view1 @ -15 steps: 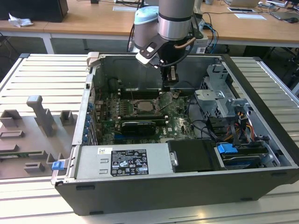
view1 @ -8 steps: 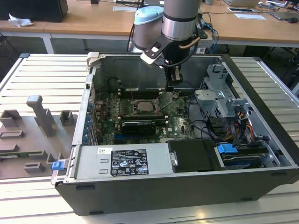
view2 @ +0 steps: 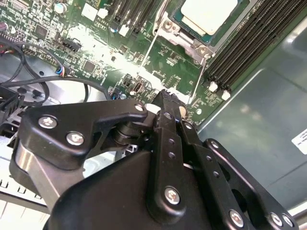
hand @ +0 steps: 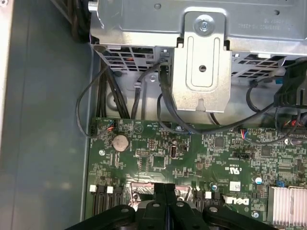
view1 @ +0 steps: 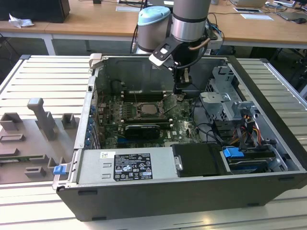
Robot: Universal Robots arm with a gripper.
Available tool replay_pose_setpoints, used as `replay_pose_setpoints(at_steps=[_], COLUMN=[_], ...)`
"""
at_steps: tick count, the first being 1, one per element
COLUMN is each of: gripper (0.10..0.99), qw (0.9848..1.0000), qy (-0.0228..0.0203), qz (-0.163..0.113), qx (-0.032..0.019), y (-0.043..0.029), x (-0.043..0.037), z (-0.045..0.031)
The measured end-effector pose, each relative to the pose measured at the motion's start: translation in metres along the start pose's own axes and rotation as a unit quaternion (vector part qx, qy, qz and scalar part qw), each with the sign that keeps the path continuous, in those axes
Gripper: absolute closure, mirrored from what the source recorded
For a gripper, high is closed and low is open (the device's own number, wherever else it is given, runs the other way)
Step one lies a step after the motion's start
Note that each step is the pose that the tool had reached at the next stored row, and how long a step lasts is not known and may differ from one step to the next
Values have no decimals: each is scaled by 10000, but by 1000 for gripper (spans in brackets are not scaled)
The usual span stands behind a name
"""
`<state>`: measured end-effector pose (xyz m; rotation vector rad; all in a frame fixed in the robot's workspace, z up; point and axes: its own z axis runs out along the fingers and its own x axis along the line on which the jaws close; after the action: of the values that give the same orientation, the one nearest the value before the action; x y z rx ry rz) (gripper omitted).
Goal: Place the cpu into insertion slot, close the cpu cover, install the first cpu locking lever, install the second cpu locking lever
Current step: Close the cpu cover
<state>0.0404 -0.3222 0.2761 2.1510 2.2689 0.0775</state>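
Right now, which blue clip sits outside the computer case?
The small blue clip at the exterior view's left, by the grey fixture plate. The larger blue tab sits inside the case.

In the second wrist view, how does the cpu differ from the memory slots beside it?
The cpu is a flat, pale square; the memory slots are long, narrow and black. The cpu is framed by silver metal, the memory slots end in white clips. Both sit on the green motherboard.
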Motion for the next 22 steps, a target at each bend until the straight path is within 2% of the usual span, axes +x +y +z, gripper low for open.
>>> replay_pose_setpoints(at_steps=[14,22], gripper=[980,980], qw=[10000,10000], qy=[-1,0], qz=[0,0], qx=[1,0], y=[46,125], x=[-4,-8], z=[62,73])
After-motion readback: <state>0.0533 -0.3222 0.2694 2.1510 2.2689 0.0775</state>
